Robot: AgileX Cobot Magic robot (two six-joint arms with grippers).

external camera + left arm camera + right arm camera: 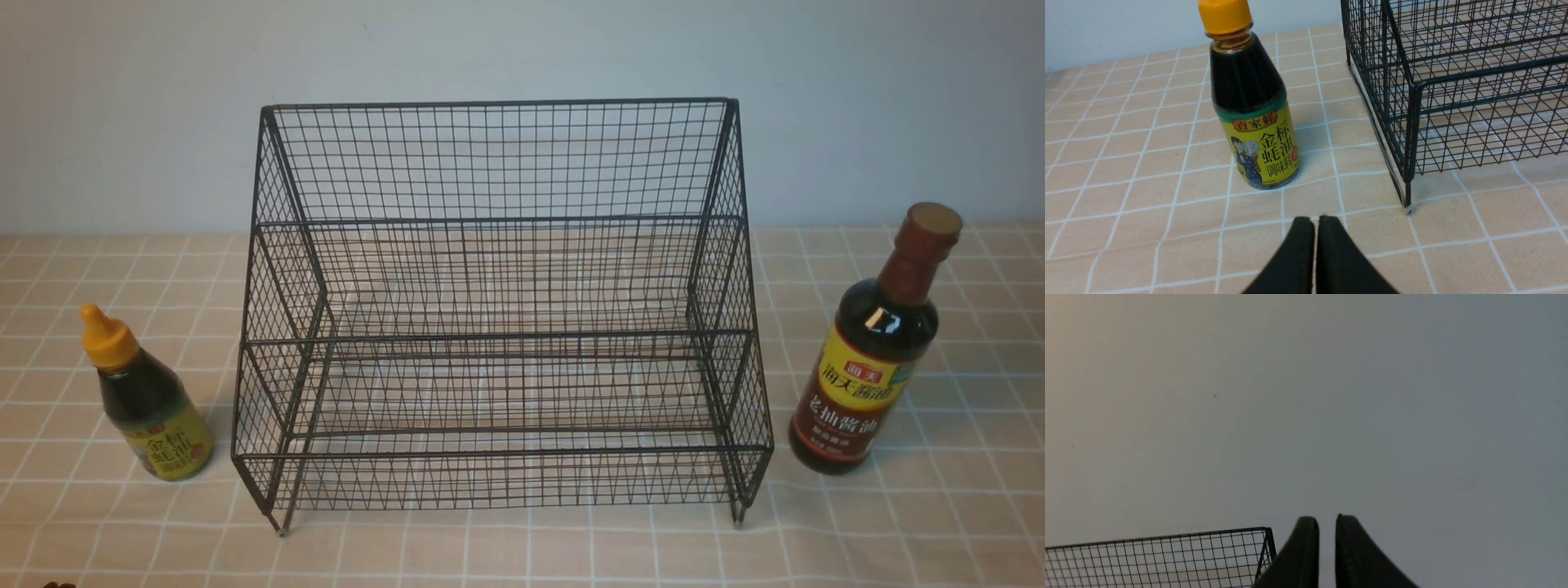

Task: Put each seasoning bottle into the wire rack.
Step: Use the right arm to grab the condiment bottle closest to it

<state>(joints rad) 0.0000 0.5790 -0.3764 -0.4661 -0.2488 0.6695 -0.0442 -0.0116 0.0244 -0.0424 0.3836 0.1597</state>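
Note:
The black wire rack (500, 220) stands in the middle of the table with all three tiers empty. The short squat bottle (152, 402), with an orange-yellow nozzle cap and a yellow-green label, stands upright on the table left of the rack. The tall bottle (873, 359), with a brown cap and a yellow-and-red label, stands upright right of the rack. In the left wrist view my left gripper (1312, 218) is shut and empty, low over the table, short of the short bottle (1253, 118) and beside the rack's corner post (1414, 122). My right gripper (1327, 517) is slightly open and empty, raised, facing the wall beside the rack's top corner (1267, 539).
The table carries a beige cloth with a white grid (898, 531). A plain pale wall (522, 49) rises right behind the rack. Neither arm shows in the front view apart from a dark speck at the bottom left edge.

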